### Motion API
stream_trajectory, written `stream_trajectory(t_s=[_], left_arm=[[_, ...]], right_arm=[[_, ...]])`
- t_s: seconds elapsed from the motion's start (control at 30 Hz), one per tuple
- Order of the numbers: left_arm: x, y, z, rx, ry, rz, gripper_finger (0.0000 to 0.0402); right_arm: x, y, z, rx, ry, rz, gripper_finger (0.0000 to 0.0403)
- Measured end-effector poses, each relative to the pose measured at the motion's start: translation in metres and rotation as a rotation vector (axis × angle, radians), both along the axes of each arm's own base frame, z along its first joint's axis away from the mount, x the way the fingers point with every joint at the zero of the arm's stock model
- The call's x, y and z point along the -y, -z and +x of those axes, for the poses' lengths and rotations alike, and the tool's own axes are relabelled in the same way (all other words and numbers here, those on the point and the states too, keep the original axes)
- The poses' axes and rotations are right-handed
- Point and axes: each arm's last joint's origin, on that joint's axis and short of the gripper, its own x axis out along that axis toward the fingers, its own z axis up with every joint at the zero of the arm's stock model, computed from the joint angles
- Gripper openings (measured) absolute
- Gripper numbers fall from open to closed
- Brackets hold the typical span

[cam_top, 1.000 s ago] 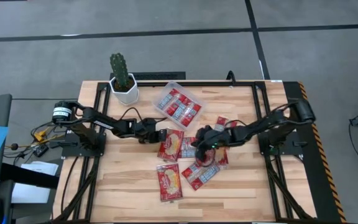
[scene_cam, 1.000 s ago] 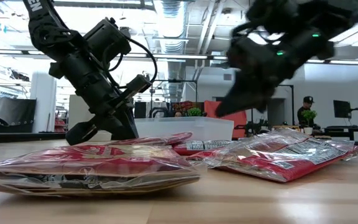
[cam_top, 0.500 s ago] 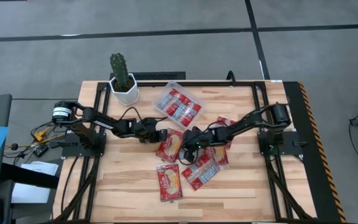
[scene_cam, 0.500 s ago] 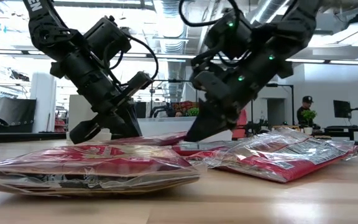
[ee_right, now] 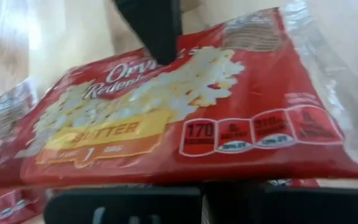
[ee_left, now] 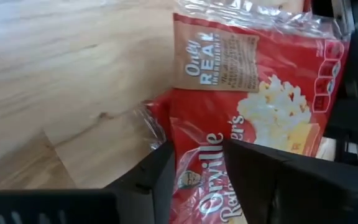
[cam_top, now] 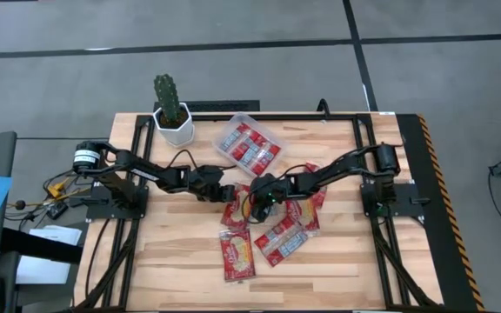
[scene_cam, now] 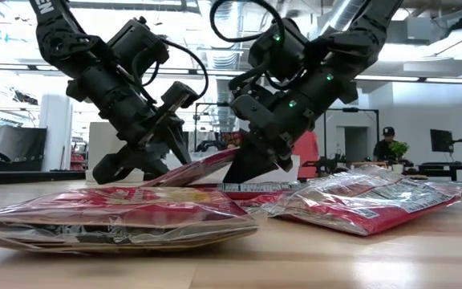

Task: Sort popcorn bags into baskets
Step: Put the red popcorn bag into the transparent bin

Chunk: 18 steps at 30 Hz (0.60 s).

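there — popcorn bag (cam_top: 239, 203) between both grippers' jaws

The popcorn bag (ee_left: 253, 93) between the left gripper (ee_left: 197, 168) fingers reads "Only REAL" and "Orville". Before the right gripper (ee_right: 204, 199), it shows "BUTTER", "170", "1".

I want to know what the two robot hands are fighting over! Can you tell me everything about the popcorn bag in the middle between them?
The popcorn bag is a flat red packet in shiny, crinkly clear wrap, printed with white lettering, a popcorn picture and a yellow "butter" band. It sits mid-table, tilted, one end raised off the wood. The left gripper has its fingers around one edge, and the right gripper, shut, pinches the opposite edge. Its low end rests on another packet.
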Motion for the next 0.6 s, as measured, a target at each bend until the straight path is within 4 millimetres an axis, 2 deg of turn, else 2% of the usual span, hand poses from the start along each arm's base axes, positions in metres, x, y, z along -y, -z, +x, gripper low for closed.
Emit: stream_trajectory(t_s=[0.17,0.4,0.6], left_arm=[[0.0,-0.003,0.002,0.044,0.016,0.029,0.0112],[0.0,-0.003,0.002,0.043,0.012,0.028,0.0013],[0.0,-0.006,0.004,0.077,0.01,-0.038,0.0001]], right_arm=[[0.004,0.0,0.0,0.0,-0.01,0.021,0.002],[0.0,0.0,0.0,0.0,-0.038,0.024,0.0016],[-0.007,-0.008,-0.004,-0.009,-0.06,0.054,0.0024]])
